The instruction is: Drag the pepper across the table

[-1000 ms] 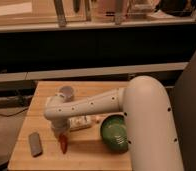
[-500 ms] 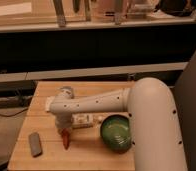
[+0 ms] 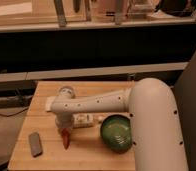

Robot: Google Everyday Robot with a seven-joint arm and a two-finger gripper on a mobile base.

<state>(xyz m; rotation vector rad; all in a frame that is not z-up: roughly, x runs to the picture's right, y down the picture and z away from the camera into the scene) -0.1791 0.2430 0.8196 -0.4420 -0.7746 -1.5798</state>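
Behind the small wooden table (image 3: 46,95) a long pale shelf (image 3: 91,72) runs along dark panelling; the white arm (image 3: 96,102) reaches in from the right of the view and bends down over the table's front part; its gripper (image 3: 64,129) sits on top of the pepper (image 3: 66,141), whose upper end is hidden beneath it, probably so it can be pulled along the wood; whether it is clamped or only pressed, I cannot tell; a grey block (image 3: 35,144) lies near the left edge, a green bowl (image 3: 117,132) to the right, a white packet (image 3: 84,120) just beside the gripper; the front edge is near, so the bare wood toward the back looks the safer path.
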